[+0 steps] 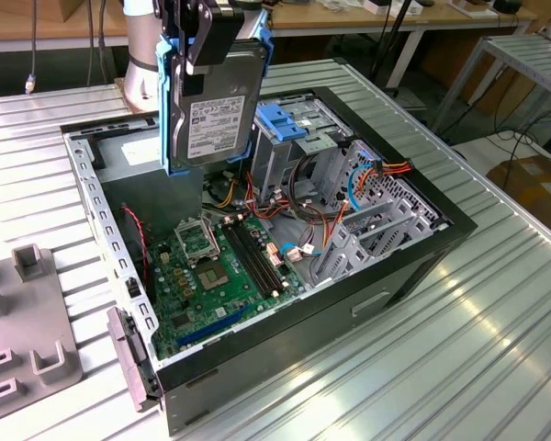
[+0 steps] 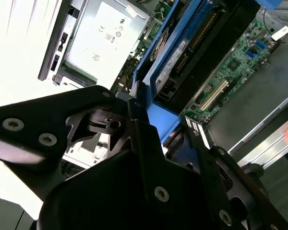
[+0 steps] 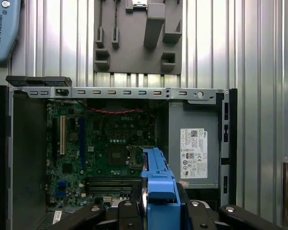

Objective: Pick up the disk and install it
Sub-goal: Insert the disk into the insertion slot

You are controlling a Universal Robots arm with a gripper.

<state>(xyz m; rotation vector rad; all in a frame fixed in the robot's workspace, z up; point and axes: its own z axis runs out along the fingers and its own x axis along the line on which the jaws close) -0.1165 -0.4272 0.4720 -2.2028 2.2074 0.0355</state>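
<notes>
As it is being clamped by the gripper [image 1: 202, 44], the disk [image 1: 222, 115] is being held upright beside the drive cage [image 1: 277, 163].

One disk [image 1: 220, 121], one computer case [image 1: 305, 351]

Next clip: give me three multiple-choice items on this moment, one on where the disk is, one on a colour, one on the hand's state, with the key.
1. Where is the disk relative to the open computer case?
A. lying beside it
B. raised above it
C. seated inside it
2. What colour are the disk's side rails?
A. blue
B. red
C. yellow
3. The hand is:
A. open and empty
B. shut on a cable
C. shut on the disk
Key: 1 B, it hangs upright over the motherboard; 2 A, blue strips frame both long edges; 3 C, it clamps the disk's top end.
</notes>
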